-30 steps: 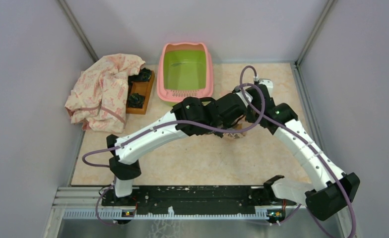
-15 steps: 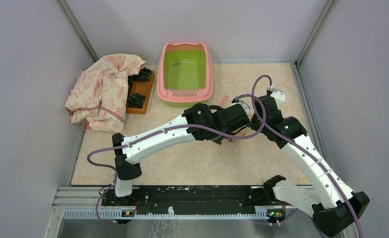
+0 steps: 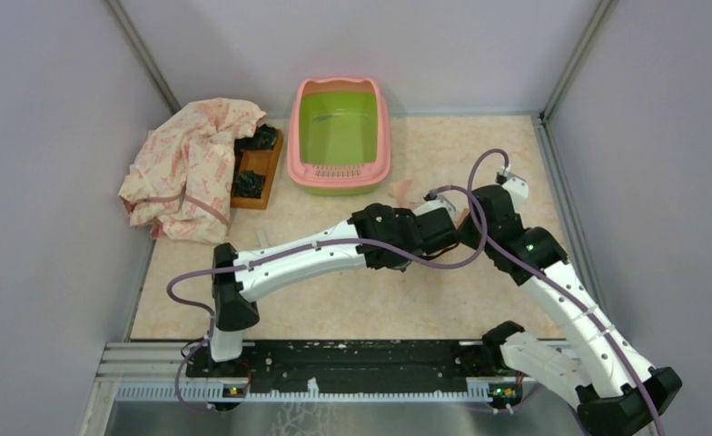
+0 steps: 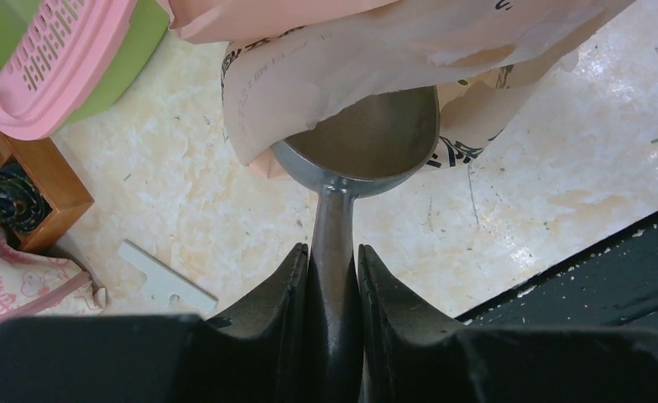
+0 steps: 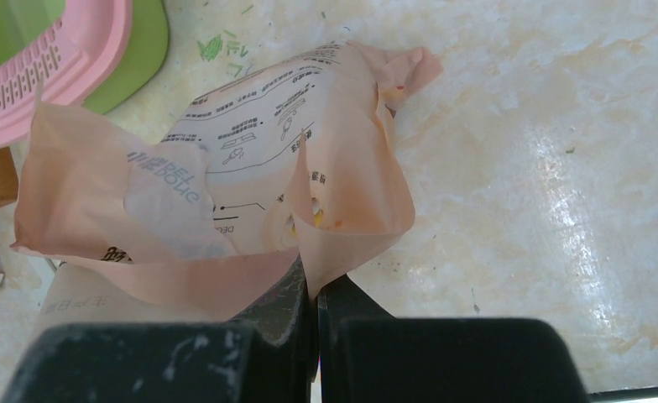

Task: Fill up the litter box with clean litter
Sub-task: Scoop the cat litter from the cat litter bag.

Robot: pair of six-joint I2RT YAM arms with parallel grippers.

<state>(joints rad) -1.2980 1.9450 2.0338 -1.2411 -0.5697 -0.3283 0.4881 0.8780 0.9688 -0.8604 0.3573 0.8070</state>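
On the marbled worktop (image 3: pixel 352 300) both arms had drawn back from the upper-centre litter box (image 3: pixel 339 127), left jaws gripping the scoop (image 4: pixel 368 138) at the litter bag (image 5: pixel 250 168) the right jaws pinched: scooping, not pouring.

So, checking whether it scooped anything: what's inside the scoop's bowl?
Bare grey metal shows in the near half of the scoop, with no granules visible. The edge of the peach bag covers its far half.
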